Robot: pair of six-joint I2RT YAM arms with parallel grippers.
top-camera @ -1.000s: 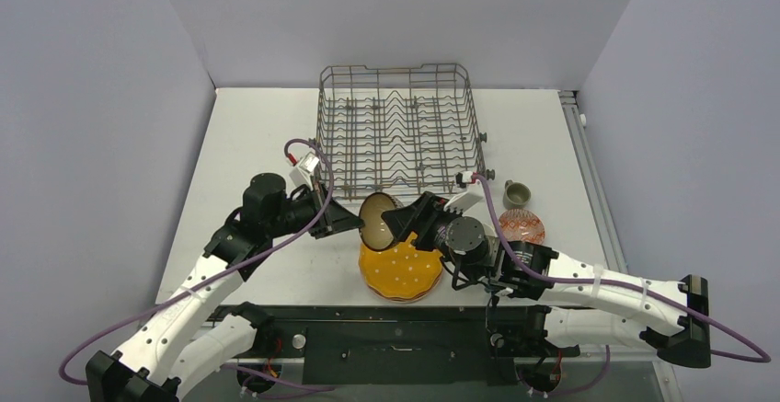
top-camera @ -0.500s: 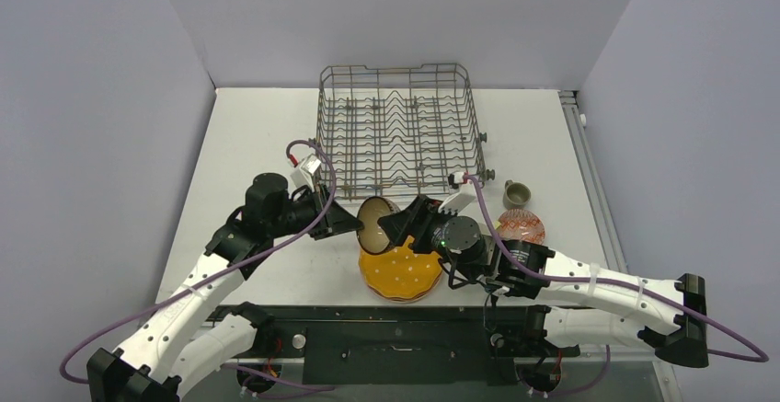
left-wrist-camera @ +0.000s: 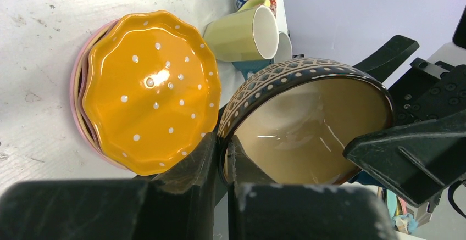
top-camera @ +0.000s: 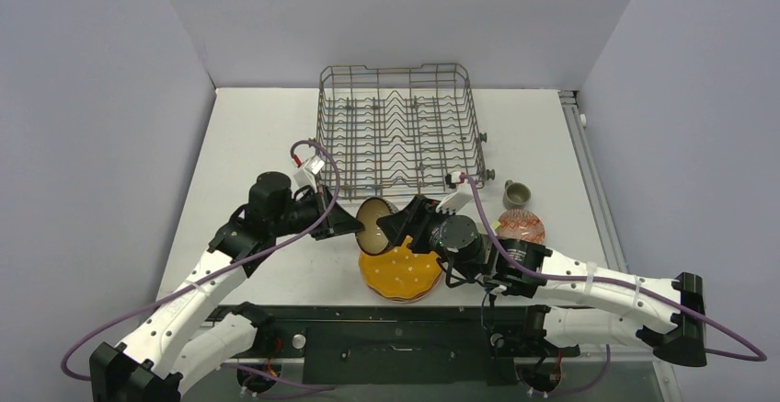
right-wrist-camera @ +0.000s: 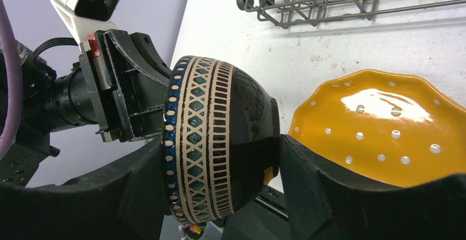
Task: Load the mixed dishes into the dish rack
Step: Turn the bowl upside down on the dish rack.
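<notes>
The dark brown bowl [top-camera: 375, 221] with a cream patterned band hangs on its side above the table, in front of the dish rack [top-camera: 393, 69]. My left gripper [left-wrist-camera: 222, 144] is shut on its rim, one finger inside and one outside. My right gripper [right-wrist-camera: 222, 149] straddles the same bowl [right-wrist-camera: 220, 141], one finger against the rim side and the other against the base. Below and to the right lies the orange dotted plate [top-camera: 400, 271], on top of a stack of plates. The dish rack holds no dishes.
A pale-yellow mug [left-wrist-camera: 242, 31] stands upright behind the right arm. The blue-white patterned bowl [top-camera: 521, 227] and a grey mug [top-camera: 516, 193] stand at the right of the rack. Pink and yellow plate edges show under the orange plate [left-wrist-camera: 148, 91].
My right gripper has slid a little to the left, further round the bowl. The left gripper and the bowl have stayed almost where they were.
</notes>
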